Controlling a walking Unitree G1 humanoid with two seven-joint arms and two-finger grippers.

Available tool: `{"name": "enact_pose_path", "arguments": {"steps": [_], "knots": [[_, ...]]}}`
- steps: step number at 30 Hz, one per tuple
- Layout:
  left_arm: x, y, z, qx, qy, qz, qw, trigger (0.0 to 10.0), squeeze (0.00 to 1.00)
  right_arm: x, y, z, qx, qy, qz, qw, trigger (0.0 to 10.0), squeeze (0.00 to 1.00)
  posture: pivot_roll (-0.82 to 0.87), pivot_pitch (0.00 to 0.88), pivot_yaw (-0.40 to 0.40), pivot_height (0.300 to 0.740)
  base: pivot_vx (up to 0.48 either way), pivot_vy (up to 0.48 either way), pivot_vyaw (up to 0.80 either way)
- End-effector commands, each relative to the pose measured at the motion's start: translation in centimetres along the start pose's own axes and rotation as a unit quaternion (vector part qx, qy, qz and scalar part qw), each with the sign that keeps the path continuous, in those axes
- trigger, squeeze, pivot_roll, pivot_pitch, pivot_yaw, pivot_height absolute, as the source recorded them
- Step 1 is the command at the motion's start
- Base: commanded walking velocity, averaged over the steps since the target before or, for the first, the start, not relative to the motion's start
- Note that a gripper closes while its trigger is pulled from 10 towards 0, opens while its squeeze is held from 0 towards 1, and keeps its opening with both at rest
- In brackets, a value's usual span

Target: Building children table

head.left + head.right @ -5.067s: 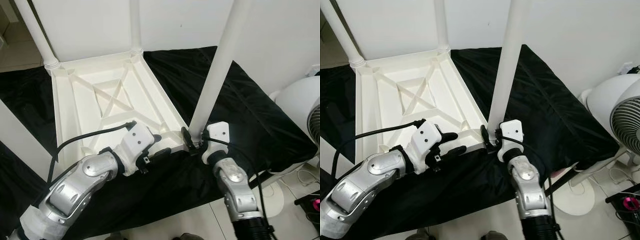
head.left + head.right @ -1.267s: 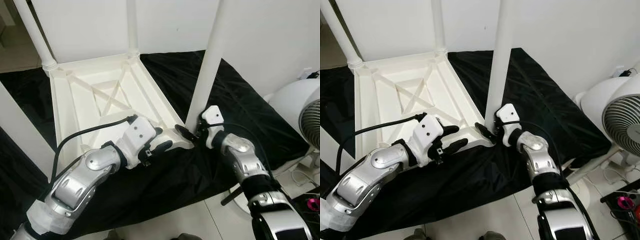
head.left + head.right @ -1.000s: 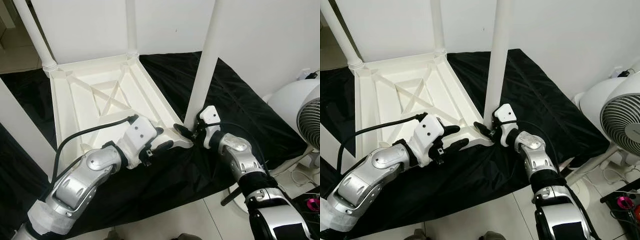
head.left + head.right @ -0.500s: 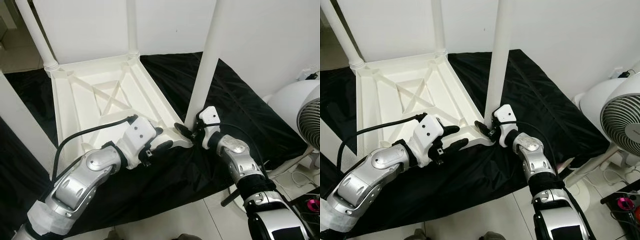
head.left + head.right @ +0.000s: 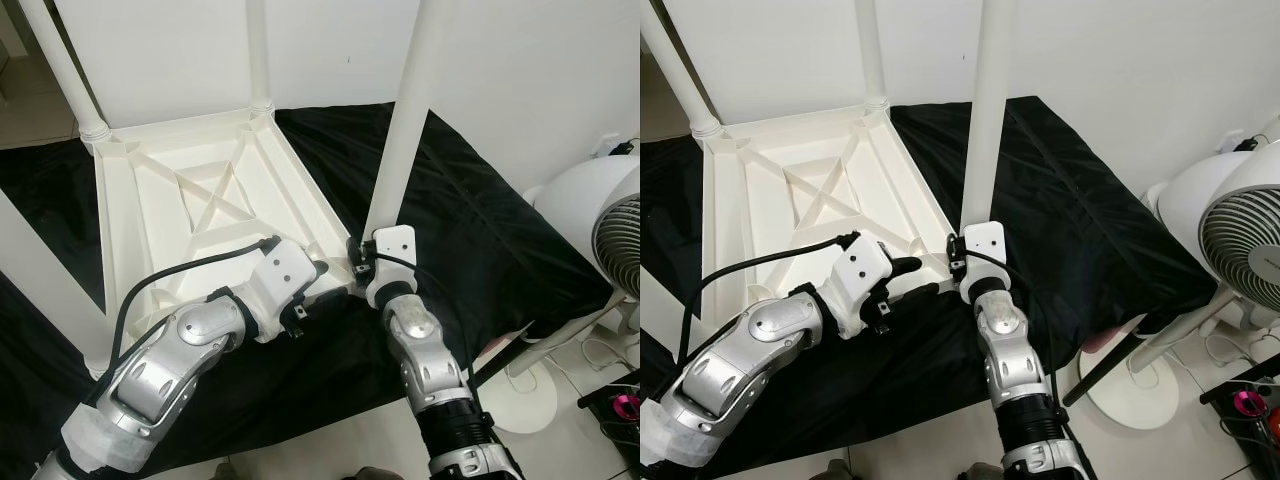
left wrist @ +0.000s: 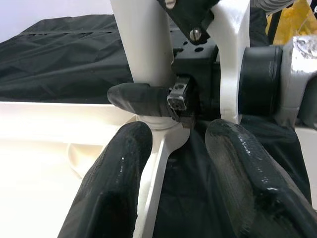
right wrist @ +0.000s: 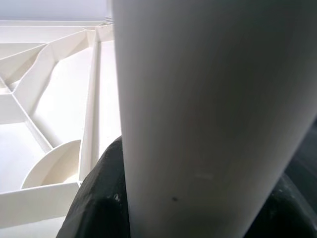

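Note:
The white plastic table top (image 5: 150,215) lies upside down on a black cloth (image 5: 480,230). A long white leg (image 5: 405,130) stands upright at its near right corner. My right gripper (image 5: 362,262) is shut on the base of this leg; its black fingers (image 7: 101,198) hug the leg (image 7: 208,109) on both sides. My left gripper (image 5: 325,285) is open just left of that corner. In the left wrist view its fingers (image 6: 114,188) straddle the table's thin rim (image 6: 156,173), right in front of the right gripper's finger wrapped round the leg (image 6: 143,44).
Three more white legs stand up: far left (image 5: 60,70), far middle (image 5: 257,50) and near left (image 5: 40,270). A white fan (image 5: 600,220) on a stand is at the right. A white wall is behind, and pale floor lies at the near edge.
My right forearm has swung in from the right and now points straight up at the leg from below, with the gripper staying on the leg's base. The left gripper holds its place.

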State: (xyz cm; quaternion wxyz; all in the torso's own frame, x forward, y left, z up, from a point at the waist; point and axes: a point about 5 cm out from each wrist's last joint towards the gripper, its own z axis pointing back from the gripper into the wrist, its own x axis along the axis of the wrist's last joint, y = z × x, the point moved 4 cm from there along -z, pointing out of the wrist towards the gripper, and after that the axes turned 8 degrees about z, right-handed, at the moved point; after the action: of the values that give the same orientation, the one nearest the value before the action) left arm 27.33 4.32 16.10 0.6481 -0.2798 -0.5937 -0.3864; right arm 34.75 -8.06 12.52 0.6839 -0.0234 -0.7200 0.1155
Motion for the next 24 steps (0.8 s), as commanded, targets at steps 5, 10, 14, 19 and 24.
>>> {"name": "enact_pose_path", "arguments": {"steps": [5,10,14,19,24], "knots": [[0.1,0.0,-0.4,-0.003,-0.003,-0.019,1.0,10.0,0.0,0.3,-0.1,0.5,0.002,0.012,-0.004,1.0,10.0,1.0,-0.05,0.0,0.005,0.74,0.0,0.0,0.0],[0.1,0.0,-0.3,-0.002,-0.003,-0.02,1.0,10.0,0.0,0.8,-0.1,0.9,0.012,-0.003,-0.016,1.0,10.0,1.0,-0.05,0.0,0.002,0.74,0.0,0.0,0.0],[0.1,0.0,-0.3,-0.002,-0.003,-0.02,1.0,10.0,0.0,1.2,-0.4,1.3,0.035,-0.02,-0.02,0.999,10.0,1.0,-0.04,0.0,0.0,0.74,0.0,0.0,0.0],[0.0,0.0,-0.1,-0.002,-0.002,-0.021,1.0,10.0,0.0,0.4,-1.8,2.4,0.133,-0.025,-0.014,0.991,10.0,0.0,-0.04,0.0,0.001,0.74,0.0,0.0,0.0],[0.0,0.0,-0.2,-0.004,-0.002,-0.023,1.0,10.0,0.0,-0.2,-2.8,2.6,0.188,-0.031,0.044,0.981,10.0,0.0,-0.05,0.0,0.004,0.74,0.0,0.0,0.0]]}}
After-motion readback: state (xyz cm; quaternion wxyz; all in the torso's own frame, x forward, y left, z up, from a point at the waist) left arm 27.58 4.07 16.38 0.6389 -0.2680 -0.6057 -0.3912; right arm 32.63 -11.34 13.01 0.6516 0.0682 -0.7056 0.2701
